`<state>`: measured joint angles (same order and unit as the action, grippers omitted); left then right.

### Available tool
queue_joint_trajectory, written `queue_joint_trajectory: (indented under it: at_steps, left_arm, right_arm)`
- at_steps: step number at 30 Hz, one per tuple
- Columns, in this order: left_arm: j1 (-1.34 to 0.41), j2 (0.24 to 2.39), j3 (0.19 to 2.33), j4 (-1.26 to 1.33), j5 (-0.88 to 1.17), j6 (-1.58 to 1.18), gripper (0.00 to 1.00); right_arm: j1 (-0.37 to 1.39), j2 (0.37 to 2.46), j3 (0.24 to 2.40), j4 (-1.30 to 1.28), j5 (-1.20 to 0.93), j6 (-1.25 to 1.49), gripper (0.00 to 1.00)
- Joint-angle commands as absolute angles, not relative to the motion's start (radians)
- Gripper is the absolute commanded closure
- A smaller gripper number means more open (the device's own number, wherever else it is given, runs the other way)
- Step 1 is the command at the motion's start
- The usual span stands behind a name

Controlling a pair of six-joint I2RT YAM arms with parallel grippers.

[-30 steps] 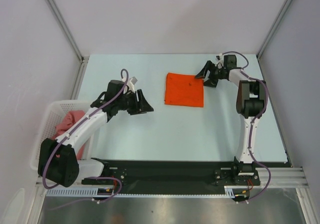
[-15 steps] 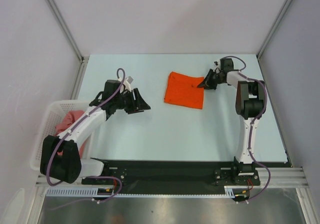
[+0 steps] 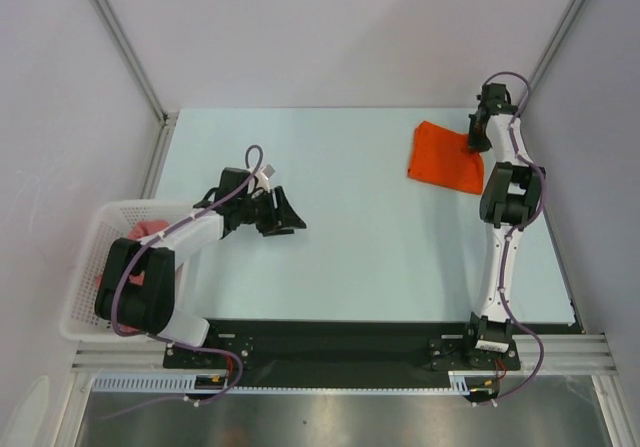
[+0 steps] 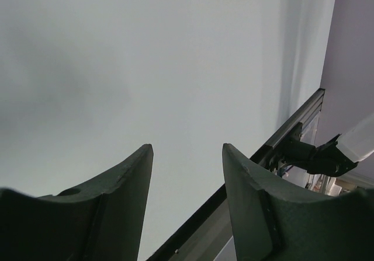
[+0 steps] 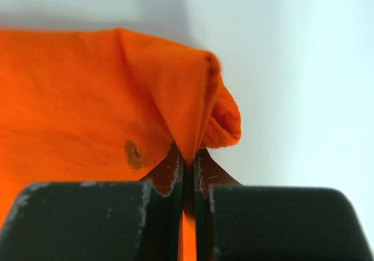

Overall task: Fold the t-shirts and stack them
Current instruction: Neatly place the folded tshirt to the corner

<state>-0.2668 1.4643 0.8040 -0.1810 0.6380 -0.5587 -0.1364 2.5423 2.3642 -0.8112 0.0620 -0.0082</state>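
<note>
While the pale table (image 3: 370,257) has the white lattice basket (image 3: 82,277) at its near left edge, the folded orange t-shirt (image 3: 445,159) lies far right, one corner pinched in the right gripper (image 5: 188,156). The pink t-shirt (image 3: 145,232) sits in the basket. The left gripper (image 3: 288,217) hangs spread over bare table, holding nothing.

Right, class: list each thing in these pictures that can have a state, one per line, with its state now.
orange t-shirt, folded on the table, one edge bunched up and pinched.
pink t-shirt, crumpled in the basket, mostly hidden.
basket, upright beside the table's left edge, holding the pink t-shirt.
left gripper, open, empty, over bare table.
right gripper, shut on the orange t-shirt's edge.
</note>
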Motion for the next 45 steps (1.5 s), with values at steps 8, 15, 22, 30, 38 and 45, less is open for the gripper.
queue_joint_trajectory:
  at_steps: [8, 15, 22, 30, 38, 45]
  left_arm:
    - [-0.258, 1.566, 0.732, -0.014, 0.710, -0.624, 0.44]
    - [-0.258, 1.574, 0.730, -0.032, 0.695, -0.618, 0.45]
    - [-0.258, 1.583, 0.723, -0.058, 0.689, -0.591, 0.45]
    - [-0.258, 1.575, 0.735, -0.098, 0.676, -0.569, 0.46]
    - [-0.258, 1.529, 0.732, -0.164, 0.644, -0.548, 0.46]
    - [-0.258, 1.437, 0.782, -0.273, 0.594, -0.517, 0.45]
  right_arm:
    - [-0.181, 2.715, 2.531, -0.649, 0.512, -0.340, 1.00]
    - [-0.206, 2.787, 2.559, -0.395, 0.623, -0.438, 1.00]
    - [-0.189, 2.815, 2.537, -0.060, 0.620, -0.561, 1.00]
    - [-0.183, 2.856, 2.536, 0.117, 0.520, -0.588, 1.00]
    - [-0.190, 2.853, 2.571, 0.066, 0.584, -0.487, 0.64]
    - [-0.103, 2.470, 2.220, -0.141, 0.807, -0.365, 0.00]
